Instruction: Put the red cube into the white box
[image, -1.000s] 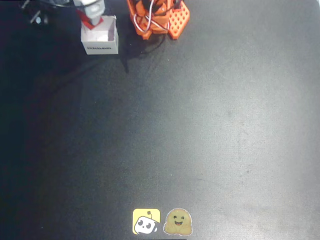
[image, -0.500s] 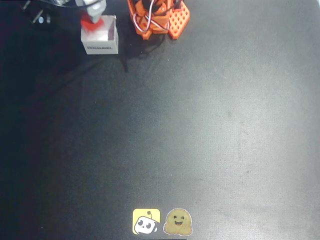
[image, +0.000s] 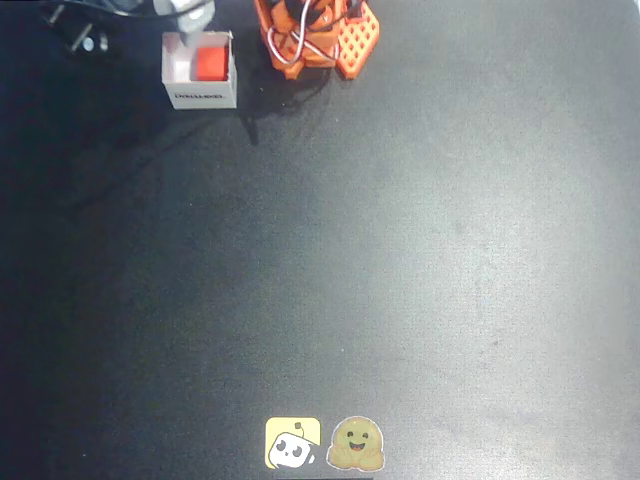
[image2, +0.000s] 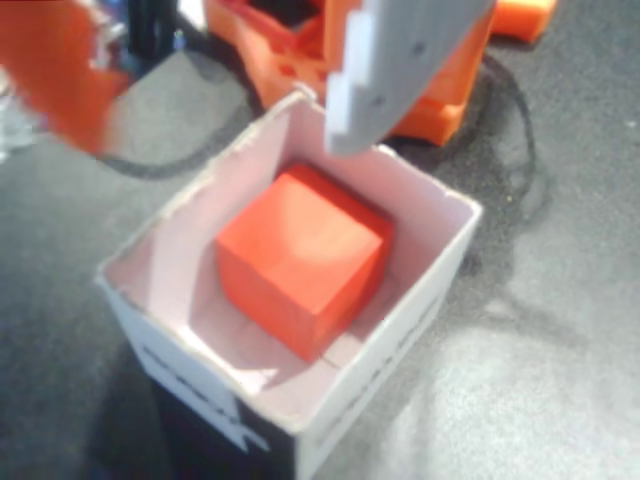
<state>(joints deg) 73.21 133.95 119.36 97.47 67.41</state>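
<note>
Dark, matte tabletop (image: 400, 250) carries the whole scene. In the wrist view the gripper (image2: 240, 80) hangs just above the white box (image2: 400, 330), its jaws slightly open: a grey finger (image2: 400, 60) reaches down over the box's far rim, while the orange finger (image2: 60, 70) sits blurred off to the picture's left, outside the box. Neither finger touches anything that can be made out. Directly below the gripper, the red cube (image2: 300, 260) rests on the floor of the box, turned a little askew to the walls and free of both fingers. Dark print on the box's near wall is cut off by the frame's lower edge and too blurred to read. Beyond the gripper stands the arm's orange base (image2: 440, 90), partly hidden behind the grey finger. From overhead, the cube (image: 208, 63) shows inside the box (image: 200, 95), with the gripper (image: 185, 10) cropped by the upper edge.
</note>
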